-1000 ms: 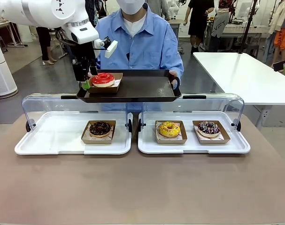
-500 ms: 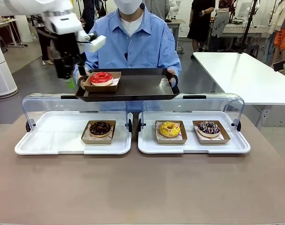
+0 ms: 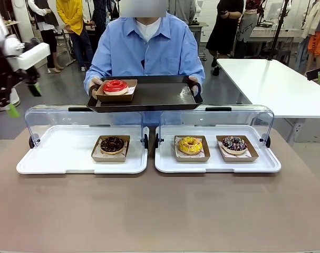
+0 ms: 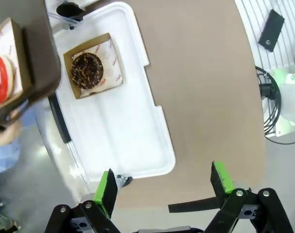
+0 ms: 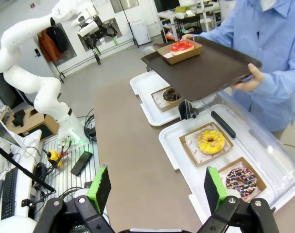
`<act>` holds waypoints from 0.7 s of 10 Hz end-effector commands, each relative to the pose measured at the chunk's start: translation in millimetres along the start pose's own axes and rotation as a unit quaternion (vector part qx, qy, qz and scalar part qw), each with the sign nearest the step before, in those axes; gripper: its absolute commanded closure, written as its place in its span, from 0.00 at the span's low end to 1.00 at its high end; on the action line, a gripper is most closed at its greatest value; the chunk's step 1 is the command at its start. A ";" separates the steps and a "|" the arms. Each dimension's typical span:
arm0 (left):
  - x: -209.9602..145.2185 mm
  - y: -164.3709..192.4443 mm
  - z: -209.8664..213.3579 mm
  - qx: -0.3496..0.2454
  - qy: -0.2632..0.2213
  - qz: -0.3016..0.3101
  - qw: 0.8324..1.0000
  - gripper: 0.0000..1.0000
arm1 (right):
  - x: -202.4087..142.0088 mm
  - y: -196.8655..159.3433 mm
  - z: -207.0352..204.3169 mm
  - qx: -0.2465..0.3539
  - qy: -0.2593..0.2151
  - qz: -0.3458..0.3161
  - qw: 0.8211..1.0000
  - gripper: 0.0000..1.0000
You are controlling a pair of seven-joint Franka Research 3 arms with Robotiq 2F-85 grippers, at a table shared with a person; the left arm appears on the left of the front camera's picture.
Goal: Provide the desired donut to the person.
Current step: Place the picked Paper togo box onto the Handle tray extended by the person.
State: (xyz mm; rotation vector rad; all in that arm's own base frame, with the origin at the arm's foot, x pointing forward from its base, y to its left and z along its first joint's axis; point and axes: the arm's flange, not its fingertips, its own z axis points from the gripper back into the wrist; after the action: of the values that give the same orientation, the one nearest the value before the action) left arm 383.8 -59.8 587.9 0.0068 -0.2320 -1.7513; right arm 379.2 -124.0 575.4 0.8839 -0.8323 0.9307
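- Left end effector: released and empty, jaws wide apart, raised at the far left of the worktop.
- Red donut: lay in a card box at the left end of the dark tray. The person held the tray level in both hands, above the covers. The donut was well apart from the left end effector, to its right.
- Handling, as a judgement: light and soft, with a glaze that would smear. The box looked stiffer, so a box wall was the place to grip, not the donut.
- Chocolate donut, yellow donut, sprinkled donut: each lay boxed in the white trays on the worktop.
- Right end effector: released and empty, well apart from the red donut.
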 end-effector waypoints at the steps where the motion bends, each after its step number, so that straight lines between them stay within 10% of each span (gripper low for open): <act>1: -18.1 -20.9 -7.4 0.023 -0.010 0.005 1.000 0.00 | -0.1 0.2 -1.1 0.003 -0.003 0.000 1.000 0.00; 7: -38.4 -32.5 -1.6 0.023 -0.021 0.034 0.999 0.00 | -0.1 0.2 -1.1 0.003 -0.003 0.000 1.000 0.00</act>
State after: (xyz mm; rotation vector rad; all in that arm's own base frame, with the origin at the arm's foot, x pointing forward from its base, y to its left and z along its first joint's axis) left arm 359.2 -14.7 575.6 -0.0031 -0.2984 -1.6776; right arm 379.2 -124.0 575.4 0.8839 -0.8323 0.9307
